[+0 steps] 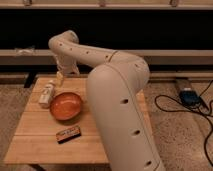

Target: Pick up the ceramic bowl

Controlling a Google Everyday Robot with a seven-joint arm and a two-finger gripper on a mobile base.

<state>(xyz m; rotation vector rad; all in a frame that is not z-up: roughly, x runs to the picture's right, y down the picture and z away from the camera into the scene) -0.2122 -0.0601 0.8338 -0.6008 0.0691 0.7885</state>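
Jaws hang behind glossy round ceramic bowl [66,106]

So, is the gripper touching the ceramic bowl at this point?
Apart. The camera view shows the gripper hanging over the back edge of the table, with a strip of bare wood between it and the far rim of the ceramic bowl.

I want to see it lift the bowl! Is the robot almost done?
Not yet. Done so far: the arm is stretched out over the far side of the wooden table. In hand: the robot's hand hangs near the table's back edge, just behind the ceramic bowl and not touching it. Left to do: the bowl sits flat on the table, so the hand must come down to it, grab it and lift.
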